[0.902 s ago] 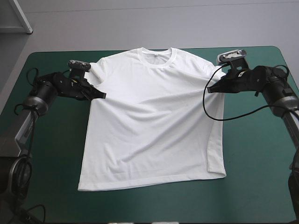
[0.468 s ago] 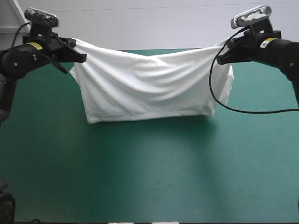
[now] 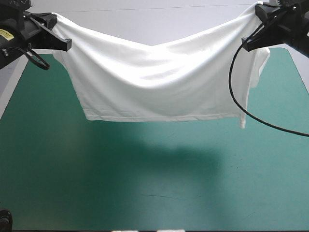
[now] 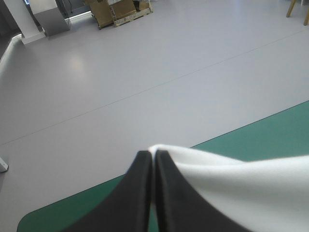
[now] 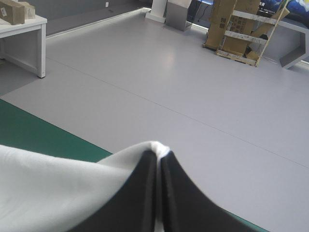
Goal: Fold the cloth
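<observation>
The T-shirt (image 3: pixel 154 82) hangs in the air as one wide white sheet, stretched between the two tools, with the left tool (image 3: pixel 67 44) at one upper corner and the right tool (image 3: pixel 245 47) at the other. Both tools are raised high above the worktop (image 3: pixel 145 188) and stand well apart from each other.

The cloth's upper edge runs from each tool down into a shallow dip midway between them. Soft folds fan out from both grip points across the sheet. The lower hem runs nearly level below the tools, over the teal-green cover, and a broad dark shadow lies on the cover beneath it. Whether the hem brushes the cover or hangs just clear of it cannot be told. Below the right tool a narrow strip of cloth drops a little lower than the rest of the hem.

In the left wrist view the black fingers (image 4: pixel 140 193) are pressed together into a pointed arch, with a thin white fold pinched at the tip. The rest of the cloth falls away beside the tool, toward the other arm. The right wrist view shows the same: its fingers (image 5: pixel 178 198) are all but closed on a white fold at the tip, and the cloth spreads beside the tool. Beyond each tool's tip the edge of the worktop shows below.
</observation>
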